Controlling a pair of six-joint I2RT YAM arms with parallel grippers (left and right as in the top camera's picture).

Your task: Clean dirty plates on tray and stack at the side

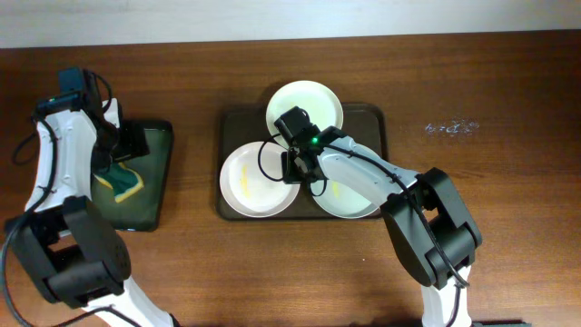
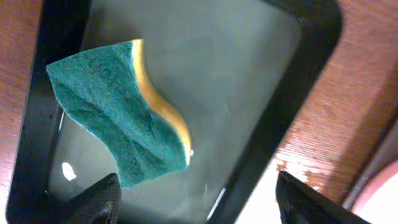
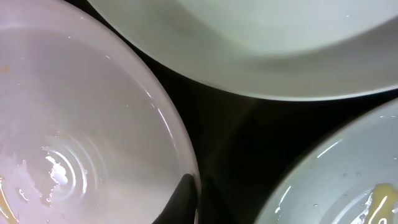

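Note:
Three white plates lie on the dark brown tray (image 1: 374, 123): one at the back (image 1: 305, 104), one front left (image 1: 250, 182) and one front right (image 1: 349, 202) with a yellowish smear. My right gripper (image 1: 292, 168) is between them, shut on the right rim of the front-left plate (image 3: 81, 124). In the right wrist view its fingers (image 3: 198, 199) pinch that rim, one inside and one outside, over the tray (image 3: 249, 137). The back plate (image 3: 261, 43) and the front-right plate (image 3: 348, 180) also show there. My left gripper (image 1: 127, 145) is open and empty (image 2: 196, 205).
A smaller black tray (image 1: 159, 182) stands at the left and holds a green and yellow sponge (image 1: 123, 182). In the left wrist view the sponge (image 2: 118, 112) lies on the wet greenish inside of the black tray (image 2: 298, 68), just ahead of the open fingers.

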